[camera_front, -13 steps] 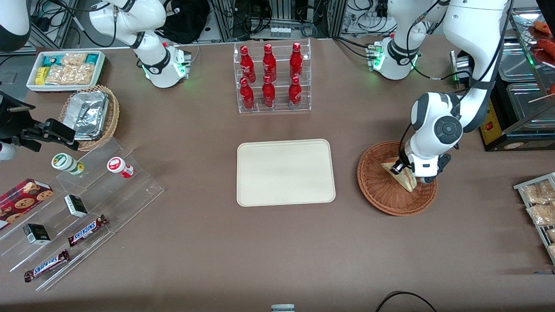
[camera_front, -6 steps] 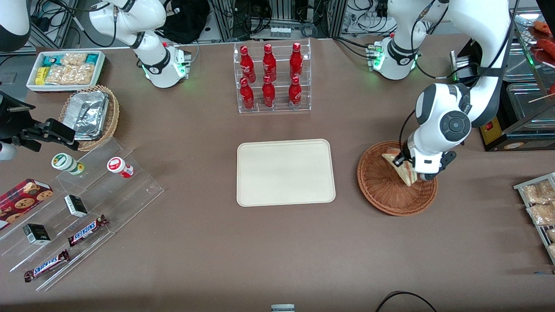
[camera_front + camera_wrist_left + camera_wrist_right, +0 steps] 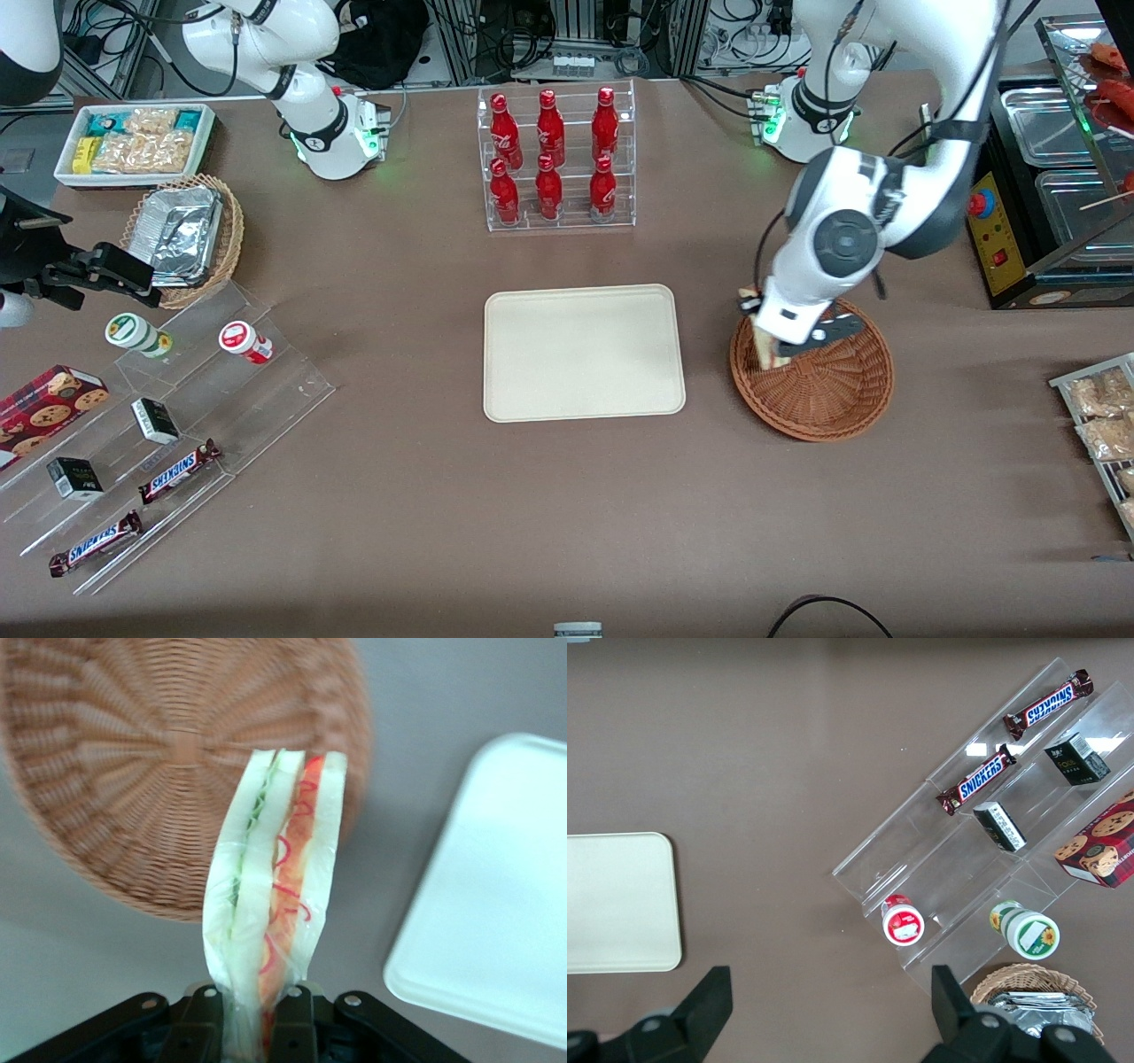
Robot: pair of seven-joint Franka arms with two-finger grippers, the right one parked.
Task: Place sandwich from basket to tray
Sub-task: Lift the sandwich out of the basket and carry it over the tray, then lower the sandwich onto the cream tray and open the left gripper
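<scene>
**Sandwich held in the air above the basket's rim**

The pincer (image 3: pixel 250 1014) is closed on the sandwich (image 3: pixel 275 895), its two black fingers (image 3: pixel 202 1020) pressing the wrapped wedge from either side at its lower end. In the wrist view the cut edge faces the camera: pale bread layers with a green strip along one side and red and orange filling along the other, all under clear film. The sandwich stands clear of the basket (image 3: pixel 133 771); it touches neither the weave nor the surface (image 3: pixel 461 691) below.

In the front view the pincer (image 3: pixel 780 347) hangs over the edge of the basket (image 3: pixel 824 399) that lies toward the tray (image 3: pixel 583 351), with the sandwich (image 3: pixel 764 347) showing as a narrow pale sliver beneath the white wrist. The basket's woven floor has nothing lying on it. The tray sits flat on the brown surface (image 3: pixel 443 514) just beside the basket, toward the parked arm's end, apart from it by a strip of bare surface, and carries nothing.

Farther from the front camera than the tray stands a clear rack of red bottles (image 3: pixel 551 155). Toward the parked arm's end lie a tan wicker basket with foil containers (image 3: pixel 182 235) and a clear stepped shelf with Snickers bars (image 3: pixel 177 470).
</scene>
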